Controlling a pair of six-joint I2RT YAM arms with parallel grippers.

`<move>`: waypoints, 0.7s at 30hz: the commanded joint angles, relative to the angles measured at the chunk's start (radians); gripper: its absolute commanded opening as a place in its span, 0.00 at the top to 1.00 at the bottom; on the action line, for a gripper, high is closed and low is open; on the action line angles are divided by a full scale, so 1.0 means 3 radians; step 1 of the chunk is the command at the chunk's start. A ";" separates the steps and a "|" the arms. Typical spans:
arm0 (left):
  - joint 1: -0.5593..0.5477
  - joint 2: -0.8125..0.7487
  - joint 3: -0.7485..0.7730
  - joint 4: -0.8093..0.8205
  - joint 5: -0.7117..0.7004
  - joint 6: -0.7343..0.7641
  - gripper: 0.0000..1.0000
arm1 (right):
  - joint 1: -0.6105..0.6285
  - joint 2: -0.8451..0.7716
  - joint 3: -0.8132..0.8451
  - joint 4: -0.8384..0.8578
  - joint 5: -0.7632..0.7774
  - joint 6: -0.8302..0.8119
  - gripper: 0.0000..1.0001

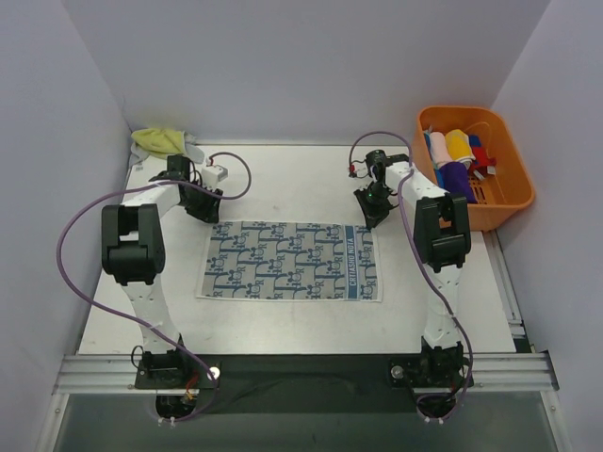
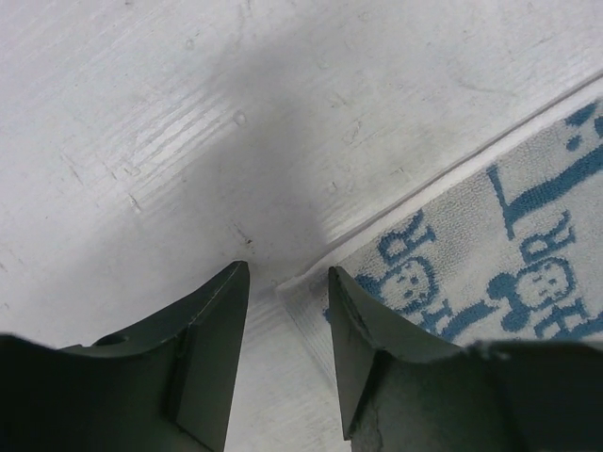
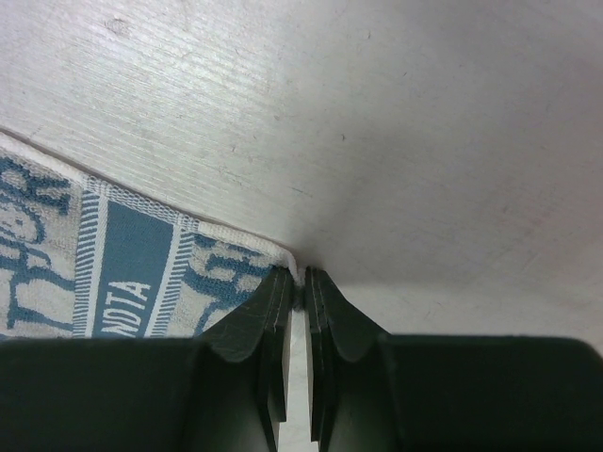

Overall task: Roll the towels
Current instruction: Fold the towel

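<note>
The blue-and-white patterned towel (image 1: 290,261) lies flat in the middle of the table. My left gripper (image 1: 204,209) is open at its far left corner; in the left wrist view the gripper (image 2: 288,276) straddles that corner of the towel (image 2: 490,273), one finger on the cloth, one on the table. My right gripper (image 1: 373,215) is at the far right corner; in the right wrist view the gripper (image 3: 301,278) is shut on the white corner hem of the towel (image 3: 132,273). The pale yellow-green towel (image 1: 160,141) lies bunched at the far left corner.
An orange basket (image 1: 509,193) with several rolled cloths stands at the far right. A small white camera part sits on the left arm's wrist. Purple cables loop by both arms. White walls close in the table on three sides.
</note>
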 commanded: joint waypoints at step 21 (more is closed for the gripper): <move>0.0021 0.0054 0.0426 -0.0035 0.0412 -0.0056 1.00 | -0.0159 0.0052 0.0557 -0.0147 -0.0046 -0.0006 1.00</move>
